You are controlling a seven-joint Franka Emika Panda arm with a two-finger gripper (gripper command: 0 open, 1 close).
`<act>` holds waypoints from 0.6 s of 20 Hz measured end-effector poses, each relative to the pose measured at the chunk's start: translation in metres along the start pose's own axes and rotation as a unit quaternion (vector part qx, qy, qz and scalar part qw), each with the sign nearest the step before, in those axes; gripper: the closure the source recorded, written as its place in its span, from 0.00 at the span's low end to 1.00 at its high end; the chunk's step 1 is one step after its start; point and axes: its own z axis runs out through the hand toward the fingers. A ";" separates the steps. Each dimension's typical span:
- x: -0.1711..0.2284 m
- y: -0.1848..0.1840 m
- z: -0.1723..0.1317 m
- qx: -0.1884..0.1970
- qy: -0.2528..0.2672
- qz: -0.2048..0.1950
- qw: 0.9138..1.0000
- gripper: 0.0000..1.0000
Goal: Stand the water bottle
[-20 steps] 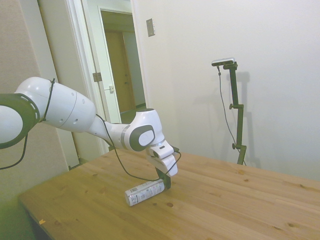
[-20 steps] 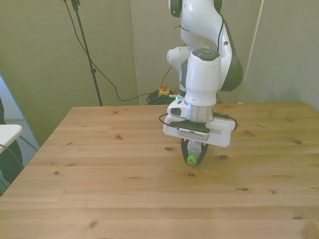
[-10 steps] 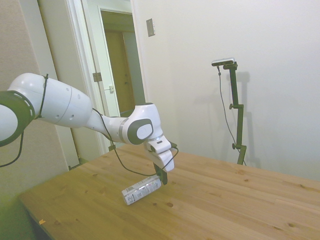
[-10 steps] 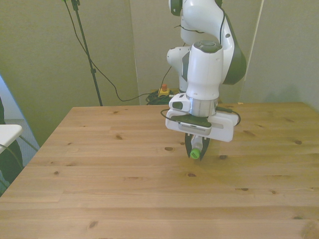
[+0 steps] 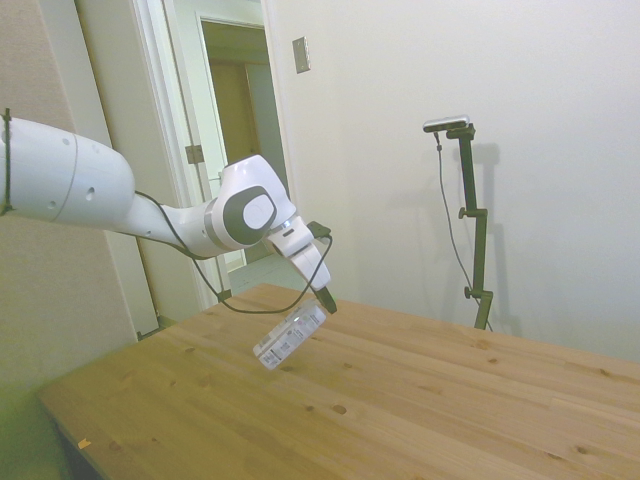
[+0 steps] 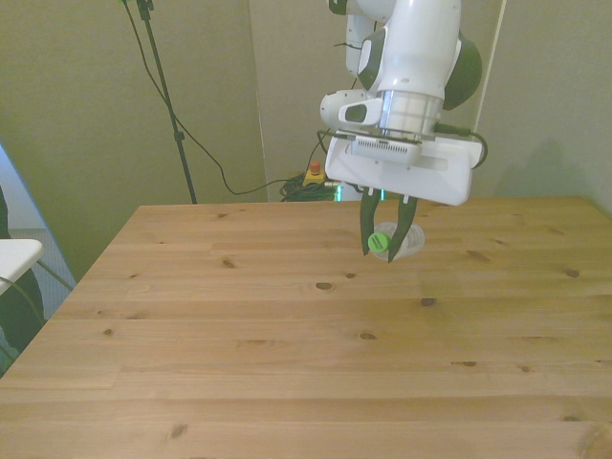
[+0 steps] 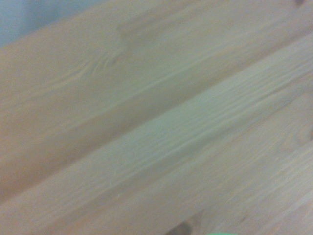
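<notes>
The water bottle (image 5: 289,337) hangs tilted in the air above the wooden table (image 5: 420,410), its base lower and pointing away from the gripper. My gripper (image 5: 327,301) is shut on its neck end. In the front view the green cap (image 6: 377,242) shows between the dark fingers (image 6: 369,229), with the clear body (image 6: 407,241) behind them and the gripper (image 6: 387,251) well above the boards. The wrist view shows only blurred table planks (image 7: 156,122) and a sliver of green at one edge.
A doorway (image 5: 245,130) opens behind the arm in the side view. Cables and a small yellow and red box (image 6: 313,175) lie beyond the table's far edge in the front view.
The bottle has been lifted off the table, rising with the gripper. The arm has pulled up and back, and the bottle now hangs tilted instead of lying flat.
</notes>
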 end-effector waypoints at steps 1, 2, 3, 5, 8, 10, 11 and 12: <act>0.004 0.001 -0.007 0.010 0.021 0.010 1.000 1.00; 0.009 0.002 -0.011 0.018 0.040 0.020 0.999 1.00; 0.017 0.004 -0.014 0.025 0.060 0.032 0.997 1.00; 0.035 0.007 -0.017 0.039 0.100 0.053 0.993 1.00; 0.062 0.012 -0.019 0.057 0.163 0.082 0.982 1.00; 0.072 0.013 -0.022 0.073 0.206 0.097 0.971 1.00; 0.074 0.012 -0.023 0.083 0.227 0.103 0.965 1.00; 0.076 0.012 -0.024 0.092 0.248 0.109 0.958 1.00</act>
